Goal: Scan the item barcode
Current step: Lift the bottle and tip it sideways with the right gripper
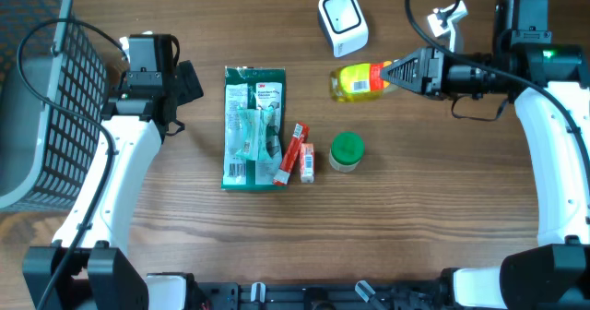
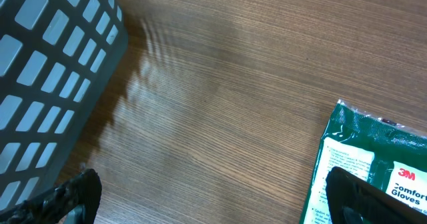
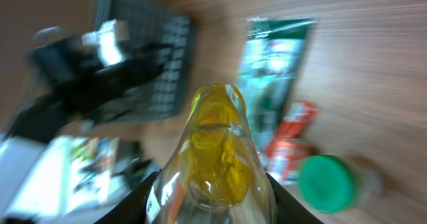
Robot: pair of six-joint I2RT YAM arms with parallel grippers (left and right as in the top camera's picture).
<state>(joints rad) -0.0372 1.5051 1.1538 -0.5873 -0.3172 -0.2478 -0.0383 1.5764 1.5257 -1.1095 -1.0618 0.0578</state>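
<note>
Bottle (image 1: 358, 81) is sitting clamped in the right gripper (image 1: 398, 73) near the scanner (image 1: 343, 22), scan seemingly not done; left gripper (image 1: 187, 81) is hanging agape

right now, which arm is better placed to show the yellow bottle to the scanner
Right. Its hand already grips the yellow bottle, which sits just below the white scanner. The left hand is open and empty, across the table near the basket, beyond the glove pack.
</note>
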